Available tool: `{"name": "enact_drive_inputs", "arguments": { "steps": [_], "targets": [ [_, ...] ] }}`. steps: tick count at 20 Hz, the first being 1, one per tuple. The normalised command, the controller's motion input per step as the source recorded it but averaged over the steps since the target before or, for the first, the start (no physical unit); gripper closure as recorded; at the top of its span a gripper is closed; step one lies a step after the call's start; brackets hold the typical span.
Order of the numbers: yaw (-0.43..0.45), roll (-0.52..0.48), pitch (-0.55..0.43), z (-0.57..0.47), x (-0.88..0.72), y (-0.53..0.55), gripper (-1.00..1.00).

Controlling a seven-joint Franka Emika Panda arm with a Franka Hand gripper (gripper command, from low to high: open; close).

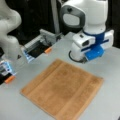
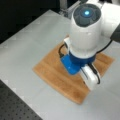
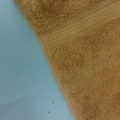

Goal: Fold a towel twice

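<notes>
One towel (image 1: 63, 88) lies flat and unfolded on the grey table (image 1: 110, 82) in both front views (image 2: 56, 75). The arm's white wrist (image 2: 85, 27) points straight down over the towel's far part, near its edge. The gripper itself is hidden under the wrist housing; I cannot tell how its jaws stand. In the wrist view the towel's (image 3: 85, 62) woven band crosses beside bare table (image 3: 22, 75).

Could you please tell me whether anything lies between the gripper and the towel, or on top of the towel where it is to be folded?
Nothing visible does. The towel lies flat and unfolded on the grey table with nothing on it. The gripper's fingers do not show; the wrist view shows only towel and table beneath.
</notes>
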Motion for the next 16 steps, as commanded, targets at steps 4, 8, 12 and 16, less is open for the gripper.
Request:
{"name": "enact_drive_inputs", "arguments": {
  "steps": [4,8,12,16],
  "targets": [
    [-0.023,-0.206,0.093,-0.13,0.58,0.28,-1.0],
    [-0.035,-0.296,0.098,-0.09,0.53,0.17,-1.0],
    [-0.112,-0.368,0.095,-0.07,0.45,0.18,-1.0],
    [-0.196,-0.407,0.102,-0.13,0.41,0.28,-1.0]
  ]
}}
